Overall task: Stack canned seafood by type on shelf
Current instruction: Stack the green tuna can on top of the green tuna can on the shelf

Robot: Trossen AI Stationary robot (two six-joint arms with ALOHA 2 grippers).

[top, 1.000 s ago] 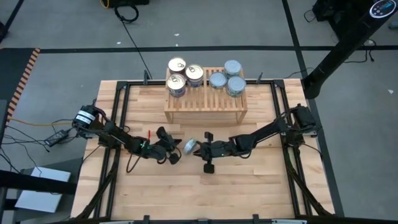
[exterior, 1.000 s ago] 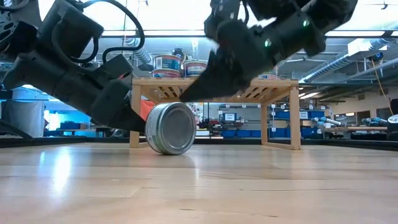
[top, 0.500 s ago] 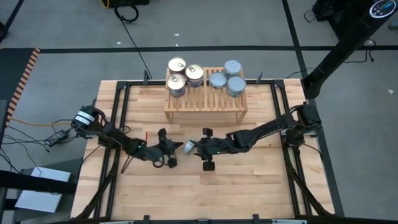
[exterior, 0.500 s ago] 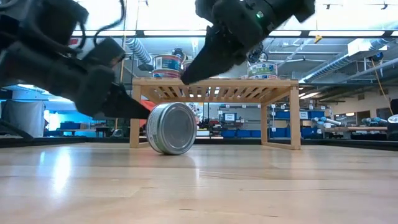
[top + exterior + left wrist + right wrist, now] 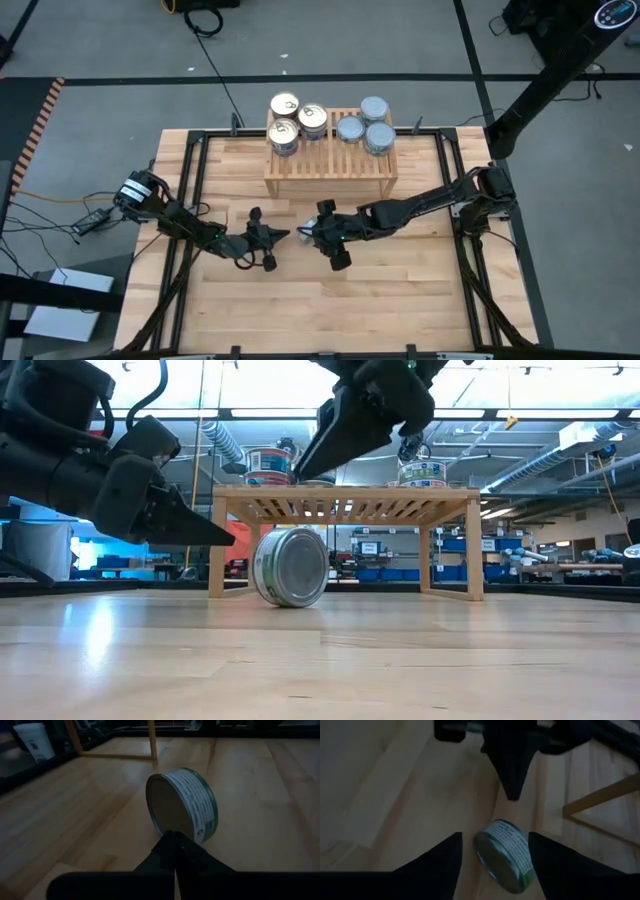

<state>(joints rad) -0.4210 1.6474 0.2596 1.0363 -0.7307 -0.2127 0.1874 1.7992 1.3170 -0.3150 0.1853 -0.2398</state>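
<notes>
**Tin on edge in front of the shelf**

A tin stands on its rim just before the shelf, green-labelled, unheld. The right gripper hangs over it, fingers spread and empty, likely lining up a grasp. The left gripper, pinched closed on nothing, points at it from beside.

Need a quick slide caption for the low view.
A tin standing on its edge before the shelf, between two raised grippers.
</notes>
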